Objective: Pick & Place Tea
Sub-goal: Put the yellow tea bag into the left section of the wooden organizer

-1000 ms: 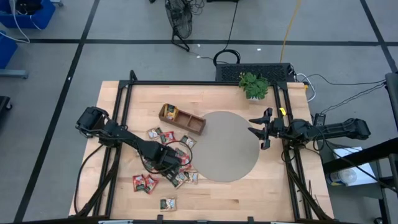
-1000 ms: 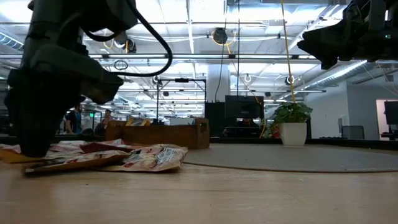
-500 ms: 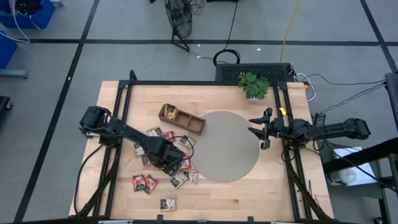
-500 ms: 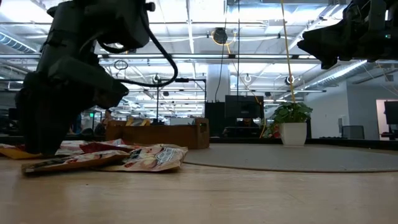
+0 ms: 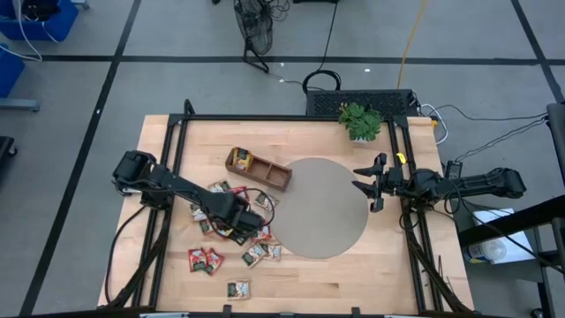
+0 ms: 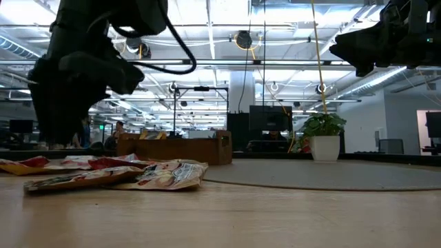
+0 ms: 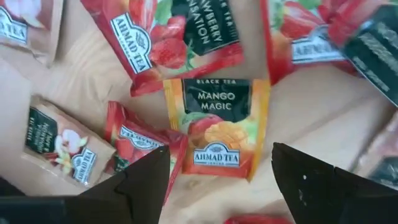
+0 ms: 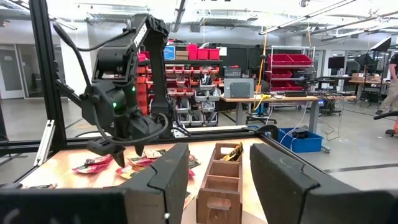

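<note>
Item: tea sachets [image 5: 237, 225] — small flat paper squares, mostly red, a few orange or pale, strewn in a loose overlapping heap on the table just in front of the wooden compartment tray [image 5: 258, 170], with three or four strays lying farther out from the tray. One orange sachet marked mango [image 7: 216, 127] lies flat on the bare wood, partly under a red neighbour.

Handling, as judged: very light, thin, limp and slightly glossy; apt to slide or cling to a neighbour. They sit nearly flush with the wood, so a pinch across a raised or free edge looks the best hold, ideally on a sachet lying apart.

Left gripper [image 7: 217, 177]: over the heap in front of the tray, directly above the mango sachet, fingers spread wide, nothing between them.

Right gripper [image 5: 372, 185]: well off from the tray beyond the round mat [image 5: 317, 206], raised, fingers apart, empty.

Change since a second ago — the left gripper has opened, lifted off the pile and shifted nearer the tray; right arm unmoved.
</note>
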You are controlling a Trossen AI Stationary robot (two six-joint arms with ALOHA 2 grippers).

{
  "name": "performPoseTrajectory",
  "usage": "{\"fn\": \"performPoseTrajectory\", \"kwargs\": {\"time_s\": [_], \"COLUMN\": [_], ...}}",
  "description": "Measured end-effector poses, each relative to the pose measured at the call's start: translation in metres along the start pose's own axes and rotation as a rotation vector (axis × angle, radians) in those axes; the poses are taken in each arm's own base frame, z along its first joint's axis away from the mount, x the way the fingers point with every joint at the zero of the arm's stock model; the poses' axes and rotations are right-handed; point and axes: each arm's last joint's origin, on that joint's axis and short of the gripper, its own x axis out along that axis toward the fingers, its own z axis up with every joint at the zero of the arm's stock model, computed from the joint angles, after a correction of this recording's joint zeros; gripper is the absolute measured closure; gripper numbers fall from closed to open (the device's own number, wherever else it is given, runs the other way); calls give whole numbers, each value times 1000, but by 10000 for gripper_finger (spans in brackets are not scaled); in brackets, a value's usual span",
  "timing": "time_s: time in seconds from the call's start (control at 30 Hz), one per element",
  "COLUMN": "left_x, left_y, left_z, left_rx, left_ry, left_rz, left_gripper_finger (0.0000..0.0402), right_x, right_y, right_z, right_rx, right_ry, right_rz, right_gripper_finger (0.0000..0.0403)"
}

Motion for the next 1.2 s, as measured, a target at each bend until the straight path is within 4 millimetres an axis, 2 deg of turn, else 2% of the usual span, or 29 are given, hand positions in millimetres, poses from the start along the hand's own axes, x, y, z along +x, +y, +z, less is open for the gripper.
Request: {"fn": "performPoseTrajectory", "kwargs": {"time_s": [0.2,0.4,0.57,0.83,0.97,1.2], "left_x": [16,32,39,45,45,46], "left_y": [7,3,4,9,9,9], "left_z": [-2,1,3,4,3,3], "left_rx": [-49,-26,-9,-31,-45,-47], "left_ry": [17,-12,-27,1,16,22], "left_rz": [26,-73,-127,-119,-119,-125], "left_gripper_finger": [121,121,121,124,153,245], "right_x": [0,0,0,0,0,0], "right_y": [0,0,0,0,0,0], "right_z": [0,0,0,0,0,0], "right_rx": [0,0,0,0,0,0], "right_ry": [1,0,0,0,0,0], "right_rz": [0,0,0,0,0,0], "right_gripper_finger": [248,248,248,248,248,248]}}
